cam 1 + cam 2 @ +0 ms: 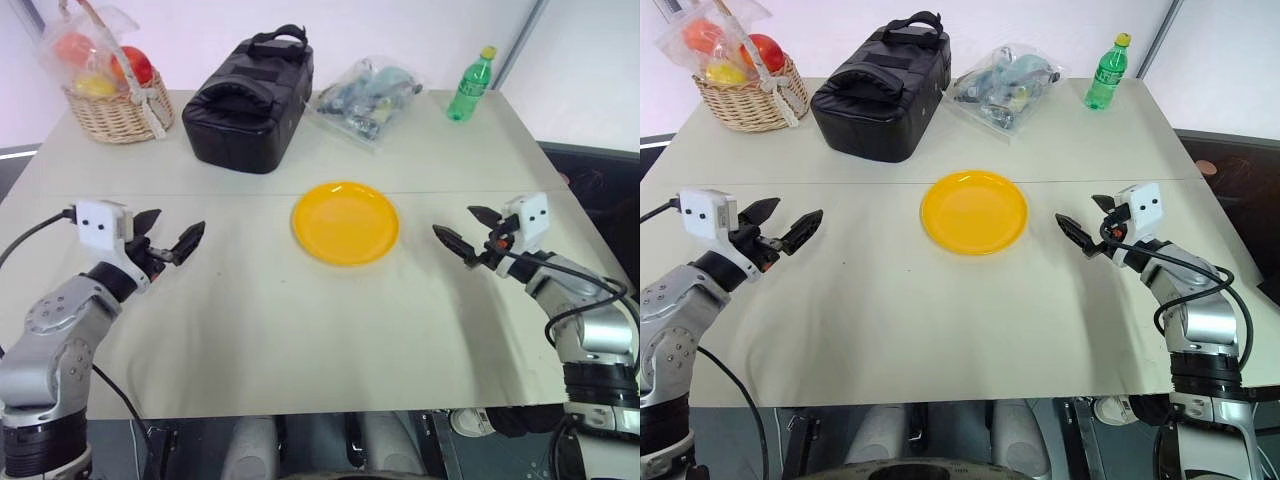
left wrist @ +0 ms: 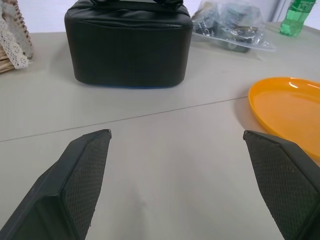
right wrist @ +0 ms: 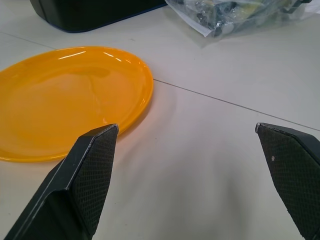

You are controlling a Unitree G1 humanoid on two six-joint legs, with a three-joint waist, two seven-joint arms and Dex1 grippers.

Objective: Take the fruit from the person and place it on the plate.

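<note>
You're pre-handoff: both end effectors, left (image 1: 168, 233) and right (image 1: 468, 232), released and empty either side of the round yellow plate (image 1: 345, 222); wait for fruit.

At eleven o'clock, the woven wicker basket (image 1: 118, 112) of plastic-wrapped fruit is cropped by the frame's top edge; the clear bag's (image 1: 365, 95) jumbled contents are unidentifiable.
</note>
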